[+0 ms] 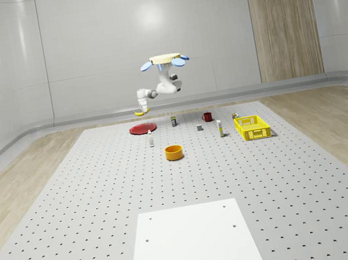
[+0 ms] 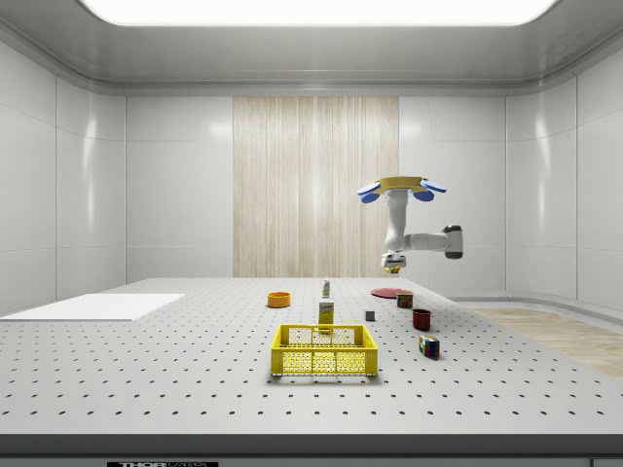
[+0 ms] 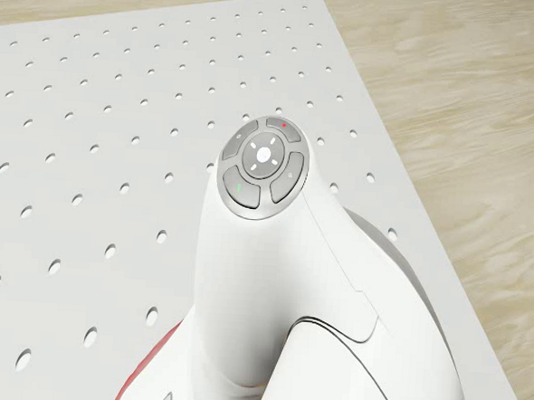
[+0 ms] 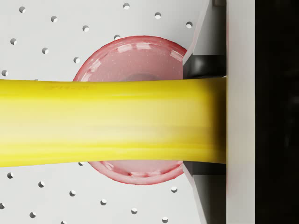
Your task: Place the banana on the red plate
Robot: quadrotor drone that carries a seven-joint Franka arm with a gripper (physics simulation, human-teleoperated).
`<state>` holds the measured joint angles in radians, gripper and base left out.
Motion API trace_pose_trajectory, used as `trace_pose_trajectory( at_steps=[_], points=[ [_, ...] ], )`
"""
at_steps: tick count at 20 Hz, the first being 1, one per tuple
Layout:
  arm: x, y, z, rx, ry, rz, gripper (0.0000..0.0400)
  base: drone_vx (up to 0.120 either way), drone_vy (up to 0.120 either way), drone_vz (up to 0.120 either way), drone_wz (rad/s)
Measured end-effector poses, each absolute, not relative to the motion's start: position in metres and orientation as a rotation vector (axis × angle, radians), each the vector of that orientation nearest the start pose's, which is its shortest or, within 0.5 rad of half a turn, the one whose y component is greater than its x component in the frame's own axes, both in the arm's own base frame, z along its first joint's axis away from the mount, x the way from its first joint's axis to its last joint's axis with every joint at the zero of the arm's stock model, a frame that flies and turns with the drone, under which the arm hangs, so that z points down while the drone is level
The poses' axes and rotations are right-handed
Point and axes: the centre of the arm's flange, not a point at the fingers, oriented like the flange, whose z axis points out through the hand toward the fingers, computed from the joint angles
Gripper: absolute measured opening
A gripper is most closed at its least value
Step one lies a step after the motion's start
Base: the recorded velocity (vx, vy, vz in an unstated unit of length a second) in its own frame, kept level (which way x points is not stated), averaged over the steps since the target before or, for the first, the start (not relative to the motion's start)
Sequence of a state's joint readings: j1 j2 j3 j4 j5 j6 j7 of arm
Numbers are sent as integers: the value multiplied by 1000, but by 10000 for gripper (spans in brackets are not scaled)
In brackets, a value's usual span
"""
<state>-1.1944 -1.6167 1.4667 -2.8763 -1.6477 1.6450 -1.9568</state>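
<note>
My jaws [image 1: 139, 112] clamp banana [image 4: 112, 122], hovering above red plate [image 1: 141, 129], upper-centre of whole-scene view; drone [image 1: 164, 60] hovers beside. Descend straight, release low, else banana rolls off.

Pale glossy wall panels [image 1: 80, 45], one wood-slat panel [image 1: 282, 15], perforated grey platform [image 1: 92, 197], wood floor [image 1: 333, 123], white mat [image 1: 193, 247], ceiling light [image 2: 311, 10]

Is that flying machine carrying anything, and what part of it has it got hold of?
Yes: the gripper holds the banana, jaws shut across its side, while the drone hovers above the red plate.
</note>
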Motion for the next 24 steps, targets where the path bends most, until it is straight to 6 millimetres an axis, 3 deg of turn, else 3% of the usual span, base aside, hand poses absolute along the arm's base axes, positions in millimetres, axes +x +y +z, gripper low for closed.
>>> trace_pose_trajectory(
  at_steps=[3, 17, 24],
  points=[
    [307, -5, 469, -15, -14, 3397, 192, 107, 0, -27, 0],
    [307, -5, 469, -15, -14, 3397, 192, 0, 0, -120, 0],
    [306, -5, 486, -15, -14, 3399, 192, 0, 0, -6, 0]
  ],
)
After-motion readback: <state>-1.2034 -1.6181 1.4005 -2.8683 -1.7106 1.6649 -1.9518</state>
